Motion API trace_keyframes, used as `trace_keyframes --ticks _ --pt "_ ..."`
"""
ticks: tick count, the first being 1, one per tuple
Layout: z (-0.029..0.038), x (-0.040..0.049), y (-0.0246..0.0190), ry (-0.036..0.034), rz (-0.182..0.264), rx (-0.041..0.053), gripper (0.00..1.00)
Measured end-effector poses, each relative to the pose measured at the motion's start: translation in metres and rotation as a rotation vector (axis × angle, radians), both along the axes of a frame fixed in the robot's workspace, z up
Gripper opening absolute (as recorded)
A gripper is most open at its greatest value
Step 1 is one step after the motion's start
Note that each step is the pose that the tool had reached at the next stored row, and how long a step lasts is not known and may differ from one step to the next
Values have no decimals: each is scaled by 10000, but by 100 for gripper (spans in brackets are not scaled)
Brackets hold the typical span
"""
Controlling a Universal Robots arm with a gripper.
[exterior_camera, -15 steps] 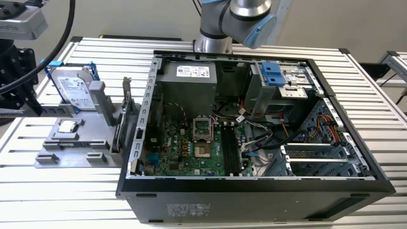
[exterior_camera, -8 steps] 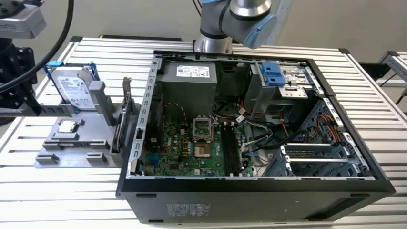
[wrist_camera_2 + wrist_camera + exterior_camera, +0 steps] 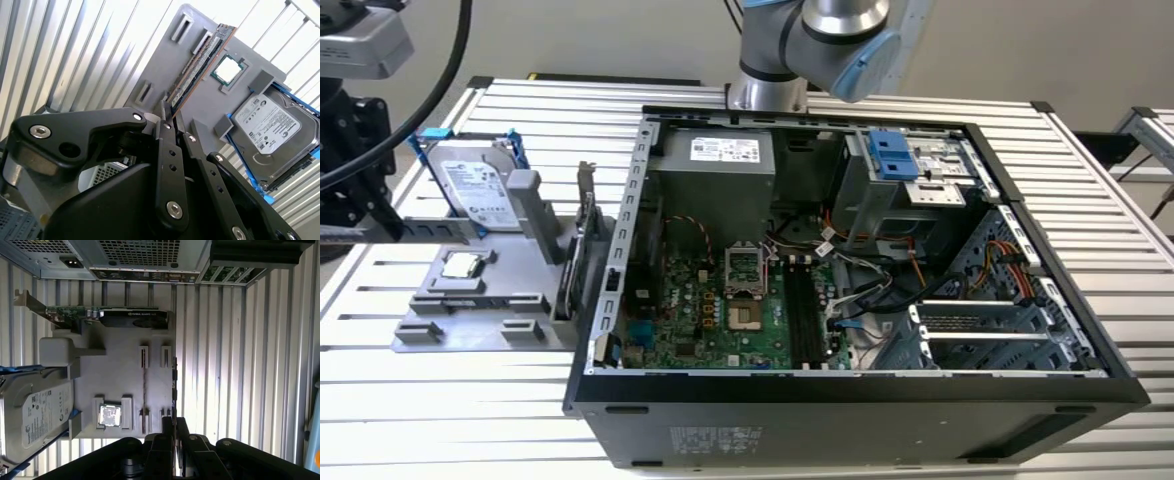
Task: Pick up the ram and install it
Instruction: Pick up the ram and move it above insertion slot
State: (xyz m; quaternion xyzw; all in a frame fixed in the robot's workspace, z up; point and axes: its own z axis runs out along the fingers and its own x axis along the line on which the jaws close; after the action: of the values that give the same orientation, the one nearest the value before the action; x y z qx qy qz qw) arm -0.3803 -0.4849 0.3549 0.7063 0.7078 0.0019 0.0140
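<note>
Second wrist view is showing the gripper (image 3: 169, 116) clenching its jaws on the near end of the ram (image 3: 200, 70), with the two black fingers (image 3: 165, 150) pressing together on the thin green stick. The ram is pointing away from the fingertips, edge-on, and is hanging over the grey holder (image 3: 160, 55), close beside a square processor chip (image 3: 228, 70) and near the silver hard drive (image 3: 267, 127). In the first wrist view the ram (image 3: 174, 385) is running along one edge of the holder (image 3: 115, 375), in line with a pair of small slotted posts; whether it is sitting in them or lifting clear of them I cannot tell. A larger card with a metal bracket (image 3: 125, 316) is standing at the holder's far side. In the exterior view the open computer case (image 3: 854, 400) is lying on the slatted table (image 3: 454, 400), exposing its motherboard (image 3: 720, 300).
</note>
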Motion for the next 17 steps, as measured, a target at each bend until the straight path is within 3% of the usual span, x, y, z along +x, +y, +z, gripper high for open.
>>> trace_keyframes --ticks 17 --pt "30 -17 0 -1 -57 0 0"
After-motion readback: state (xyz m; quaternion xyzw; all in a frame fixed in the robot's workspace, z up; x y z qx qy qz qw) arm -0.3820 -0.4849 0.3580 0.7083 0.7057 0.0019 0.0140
